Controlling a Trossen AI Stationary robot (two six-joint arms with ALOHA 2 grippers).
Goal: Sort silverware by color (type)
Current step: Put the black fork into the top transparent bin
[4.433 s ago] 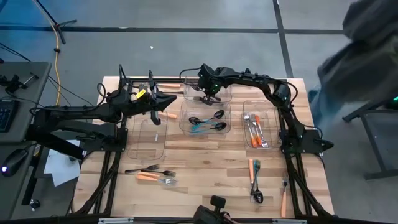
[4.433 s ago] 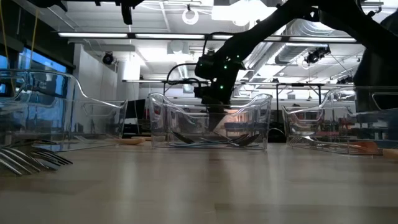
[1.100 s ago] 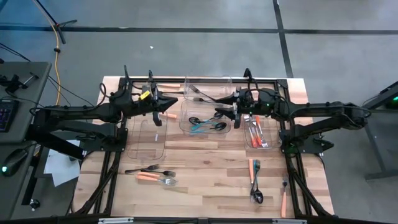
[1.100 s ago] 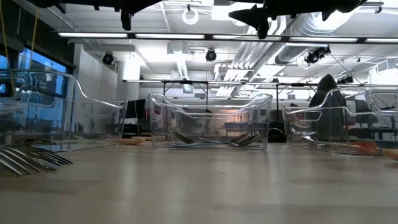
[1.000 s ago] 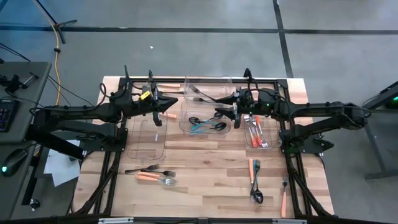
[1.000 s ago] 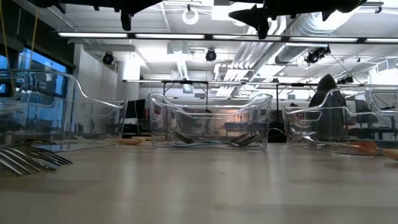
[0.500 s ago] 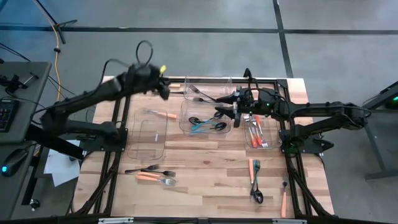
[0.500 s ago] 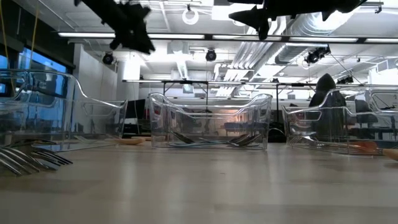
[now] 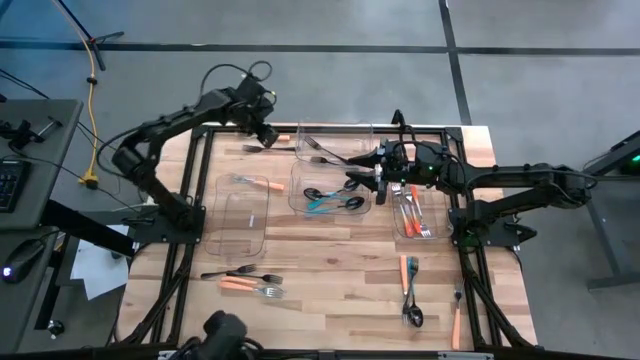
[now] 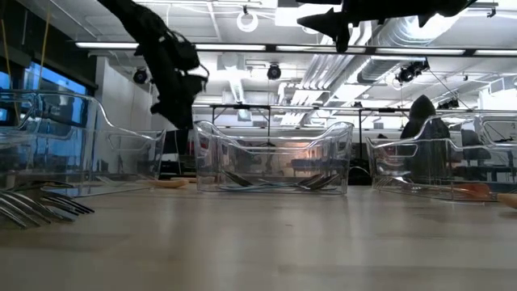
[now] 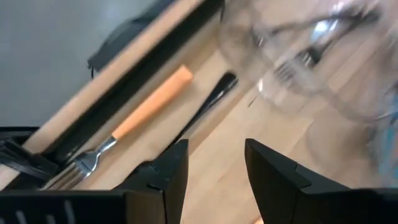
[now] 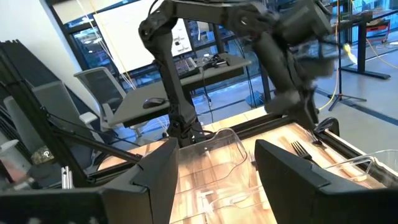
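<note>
The left gripper (image 9: 266, 135) is positioned over the far left part of the table (image 9: 330, 290), with its fingers (image 11: 168, 168) spread apart and nothing between them. In the left wrist view, an orange-handled fork (image 11: 124, 134) and an all-black utensil (image 11: 208, 102) are seen just ahead of the fingertips, lying side by side along the table's far edge. Their long axes run roughly parallel to that edge; in the high view they appear as the orange-handled fork (image 9: 283, 138) and a dark piece (image 9: 258, 148) just beside the gripper. The left arm is by far the nearer one, so the coming grasp is judged to belong to it, with the jaws best set across a handle.

Toward the middle, the centre bin (image 9: 330, 190) holds dark and teal spoons. The right gripper (image 9: 372, 172) is held between that bin and the right bin (image 9: 415, 205), which holds orange-handled forks; its fingers (image 12: 155, 180) stand wide and empty.

The fork's handle is plain orange and slender, with bright metal tines. The black piece is thin and glossy; its type cannot be told. More silverware lies near the table's near edge.
</note>
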